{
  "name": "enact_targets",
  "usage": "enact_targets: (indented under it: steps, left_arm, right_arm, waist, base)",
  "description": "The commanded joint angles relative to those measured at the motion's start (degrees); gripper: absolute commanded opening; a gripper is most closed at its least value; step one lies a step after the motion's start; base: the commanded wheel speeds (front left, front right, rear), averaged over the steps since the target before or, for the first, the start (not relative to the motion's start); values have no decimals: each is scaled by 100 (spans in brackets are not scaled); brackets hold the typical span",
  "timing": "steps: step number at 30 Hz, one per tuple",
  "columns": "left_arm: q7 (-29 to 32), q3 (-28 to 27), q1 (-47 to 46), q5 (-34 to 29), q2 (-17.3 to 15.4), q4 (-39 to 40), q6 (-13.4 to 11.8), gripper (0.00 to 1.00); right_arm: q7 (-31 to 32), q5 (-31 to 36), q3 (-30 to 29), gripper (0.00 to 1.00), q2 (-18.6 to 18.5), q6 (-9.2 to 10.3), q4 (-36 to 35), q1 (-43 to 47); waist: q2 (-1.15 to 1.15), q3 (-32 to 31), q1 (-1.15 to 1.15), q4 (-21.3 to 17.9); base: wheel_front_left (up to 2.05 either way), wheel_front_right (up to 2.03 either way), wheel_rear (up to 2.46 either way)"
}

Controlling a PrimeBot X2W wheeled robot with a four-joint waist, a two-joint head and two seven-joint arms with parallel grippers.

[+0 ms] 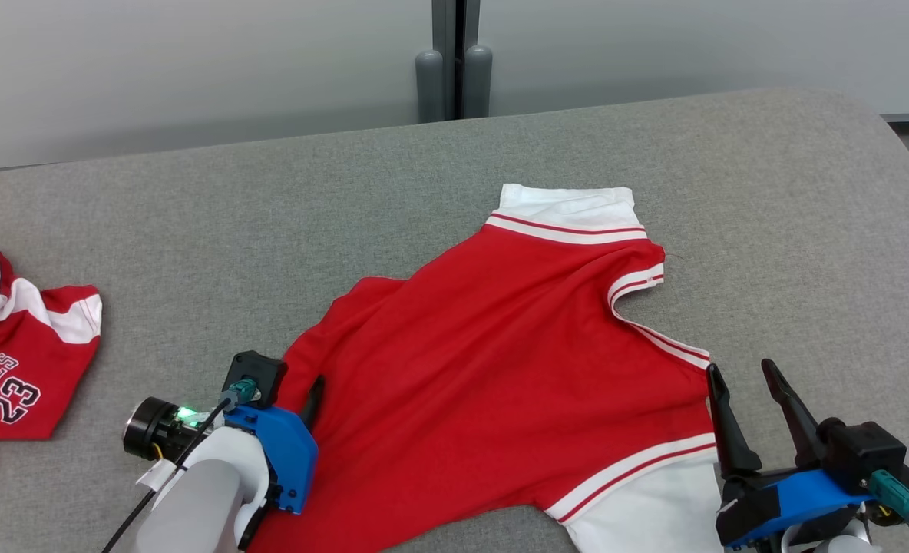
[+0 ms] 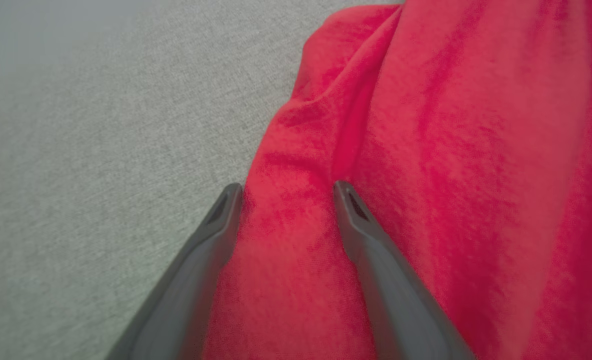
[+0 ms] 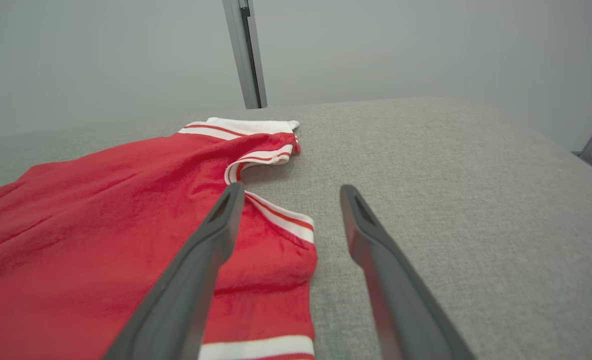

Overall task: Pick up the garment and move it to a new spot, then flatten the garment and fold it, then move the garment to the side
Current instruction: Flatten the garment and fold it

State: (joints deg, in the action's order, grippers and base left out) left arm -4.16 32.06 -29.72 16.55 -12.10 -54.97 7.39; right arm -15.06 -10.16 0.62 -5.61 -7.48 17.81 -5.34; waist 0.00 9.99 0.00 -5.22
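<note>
The garment (image 1: 500,361) is a red shirt with white, red-striped sleeves, spread on the grey table (image 1: 792,230). My left gripper (image 1: 305,399) is low over its left edge. In the left wrist view the left gripper (image 2: 286,192) stands open, with a ridge of the red cloth (image 2: 426,150) lying between its fingers. My right gripper (image 1: 740,370) is open at the garment's right side, by the striped neckline. In the right wrist view the right gripper (image 3: 288,192) has its left finger over the trim of the garment (image 3: 126,200) and its right finger over bare table.
A second red jersey (image 1: 17,353) with "BULLS 23" printed on it lies crumpled at the table's left edge. A grey wall with a vertical post (image 1: 454,61) stands behind the table. The table's rounded corner (image 1: 877,123) is at the far right.
</note>
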Motion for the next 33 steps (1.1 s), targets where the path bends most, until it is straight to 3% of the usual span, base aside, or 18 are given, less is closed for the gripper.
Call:
enact_targets:
  steps: [1, 2, 3, 5, 14, 22, 28, 30, 33]
  left_arm:
    - [90, 82, 42, 22, -35, -94, 8, 48]
    - [84, 153, 12, 127, -47, -64, 8, 7]
    - [32, 162, -45, 234, -73, -28, 8, 0]
    - [-205, 155, -250, 297, -198, 58, 3, 0]
    - [-980, 157, -779, 204, -160, 152, -140, 0]
    - [-1105, -151, -1002, 72, -216, 476, -590, 0]
    - [-1107, -365, -817, -40, -215, 661, -718, 0]
    - [-1108, -437, -754, -120, -213, 783, -761, 100]
    - [-1108, -569, -551, -213, -193, 1067, -800, 100]
  right_arm:
    - [-16, -6, 0, 100, -8, -3, 9, -71]
    - [-16, -13, 5, 100, -11, -3, 9, -78]
    - [-16, -21, 11, 100, -16, -3, 6, -83]
    - [-16, -36, 5, 100, -27, -3, -4, -87]
    - [-16, -45, 11, 100, -20, -2, -42, -158]
    - [-16, -43, -20, 100, -38, -2, -85, -225]
    - [-16, 3, 2, 100, 3, -3, -120, -271]
    - [-16, 21, 14, 100, 20, -3, -111, -292]
    - [-16, 28, 8, 100, 20, -2, -79, -297]
  waist:
    - [0, -2, 0, 2]
    - [0, -4, 0, 5]
    - [0, -2, 0, 5]
    - [0, 2, 0, 11]
    - [0, 62, 0, -93]
    - [0, 210, 0, -224]
    - [0, 302, 0, -278]
    - [0, 317, 0, -271]
    - [0, 299, 0, -239]
  base:
    - [0, 0, 0]
    - [0, 0, 0]
    - [0, 0, 0]
    - [0, 0, 0]
    - [0, 0, 0]
    - [0, 0, 0]
    - [0, 0, 0]
    - [0, 0, 0]
    - [0, 0, 0]
